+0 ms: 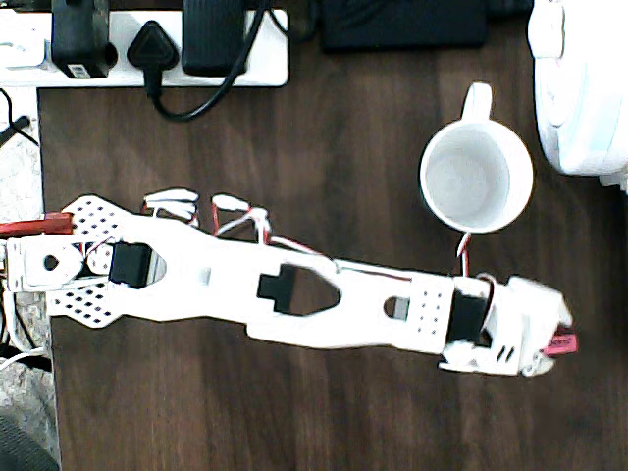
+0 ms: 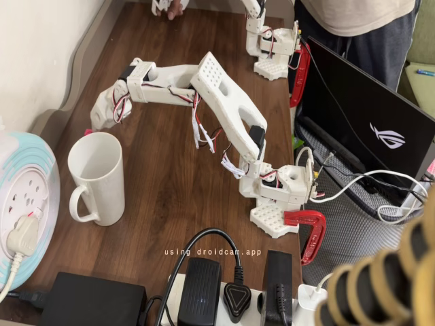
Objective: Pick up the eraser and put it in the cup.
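End effector [image 1: 549, 343] of the white arm, extended across the dark wooden table [image 1: 294, 147] to its far reach; in the overhead view one pink-red eraser [image 1: 561, 344] sits at the fingertips, partly covered by them. Whether the jaws are closed on the eraser or merely resting around it cannot be told, since the wrist housing hides the gap; nor is it clear whether the eraser lies on the table or is lifted. In the fixed view the end effector [image 2: 102, 115] points steeply downward, a posture suited to pinching a flat block from above, and a small pink trace [image 2: 88, 131] shows just below it. One white ceramic mug [image 1: 477, 177] stands upright with its mouth open upward, near the end effector but apart from it, its single loop handle [image 1: 476, 98] turned away from the arm; its interior appears empty, so the transfer is judged still to come. The mug's wide mouth should readily admit so small an eraser. One red clamp [image 2: 309, 234] fixes the arm's base to the table edge.
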